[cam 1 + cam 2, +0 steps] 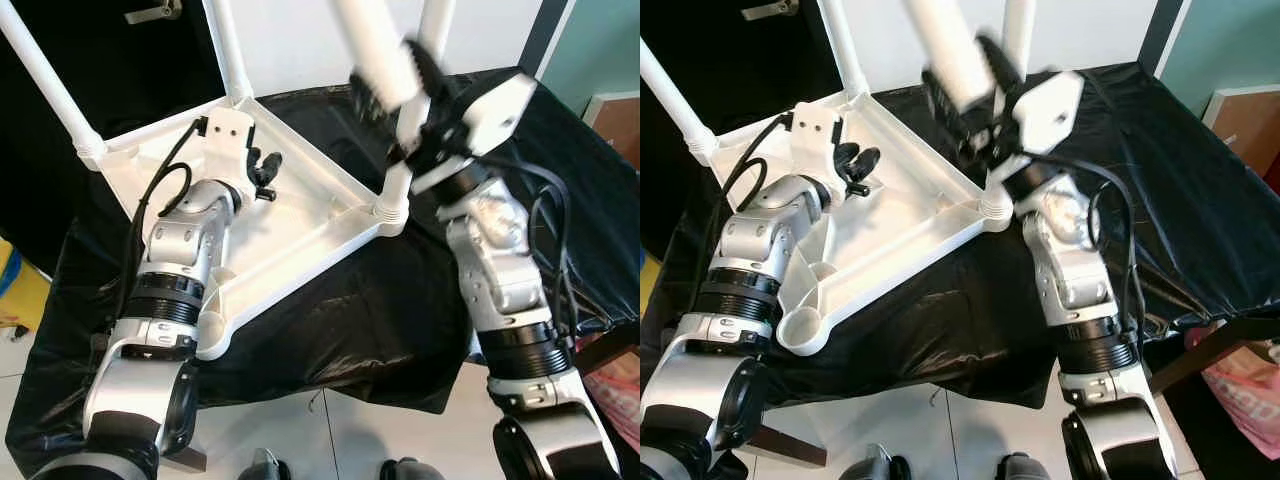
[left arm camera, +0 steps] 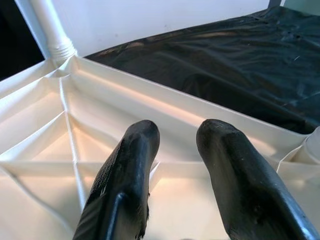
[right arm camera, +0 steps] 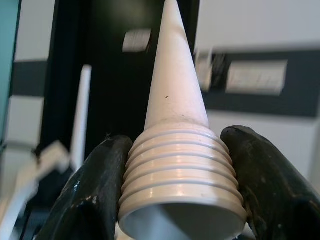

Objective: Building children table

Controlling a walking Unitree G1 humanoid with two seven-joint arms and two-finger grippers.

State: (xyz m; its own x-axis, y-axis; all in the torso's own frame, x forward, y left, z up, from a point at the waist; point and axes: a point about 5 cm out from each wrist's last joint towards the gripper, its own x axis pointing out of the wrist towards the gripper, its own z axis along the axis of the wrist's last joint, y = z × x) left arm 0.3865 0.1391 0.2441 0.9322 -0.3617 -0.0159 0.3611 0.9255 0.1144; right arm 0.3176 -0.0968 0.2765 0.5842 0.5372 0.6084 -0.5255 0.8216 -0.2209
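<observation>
White moulded plastic, glossy and ribbed underneath: the tabletop (image 1: 300,235) lies upside down on a table draped in a crinkled black sheet (image 1: 400,310). Raised ribs cross its underside and a low wall runs round its edge. Smooth round legs already stand in three corner sockets: one at the far left (image 1: 45,75), one at the back (image 1: 228,45) and one at the right corner (image 1: 410,130), each ending in a threaded collar where it meets the socket. The near corner socket (image 1: 800,330) is an open round cup.

The right gripper (image 3: 182,200) is clenched on a loose leg (image 3: 175,90), its two black fingers pressing either side of the ridged, threaded end, whose mouth is hollow. In the head views that leg (image 1: 375,45) slants up above the tabletop's right corner, blurred and cut off by the top edge.

The left gripper (image 2: 177,145) hangs over the tabletop's underside near the back corner, fingers parted with nothing between them; I cannot tell if the tips touch the plastic.

Pale tiled floor (image 1: 300,440) shows below the table's edge. A white wall stands behind, a teal one to the right.
</observation>
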